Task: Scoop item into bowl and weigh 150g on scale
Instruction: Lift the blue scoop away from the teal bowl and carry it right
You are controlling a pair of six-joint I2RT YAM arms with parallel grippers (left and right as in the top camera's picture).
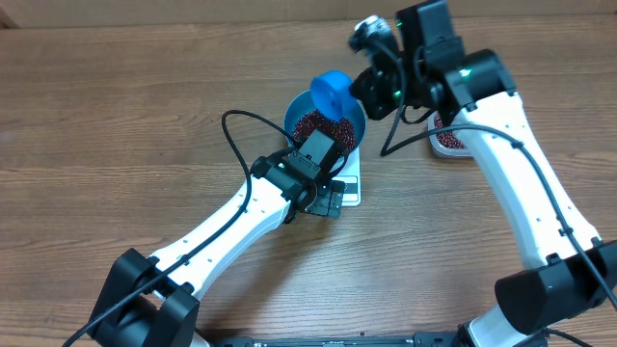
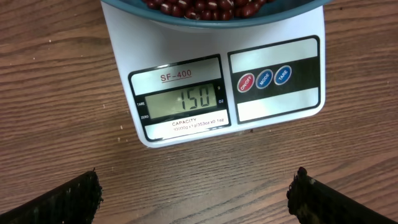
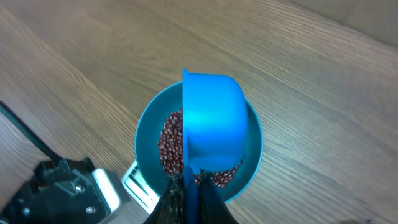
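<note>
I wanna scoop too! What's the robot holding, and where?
Right gripper holds the scoop by its handle. Left gripper is open, empty.

The blue bowl (image 1: 292, 116) sits on the white scale (image 1: 350, 185) on the brown desk (image 1: 116, 116). Dark red beans (image 1: 310, 123) lie in it. The right gripper (image 1: 364, 89) holds a blue scoop (image 1: 333, 93) above the bowl. The left gripper (image 1: 318, 154) hangs over the scale. 1 tub (image 1: 451, 143) with more beans sits under the right arm (image 1: 521, 183).

overhead: top-down, far | wrists: close, downward | shared: scale (image 2: 224, 37), bowl (image 3: 146, 137)
</note>
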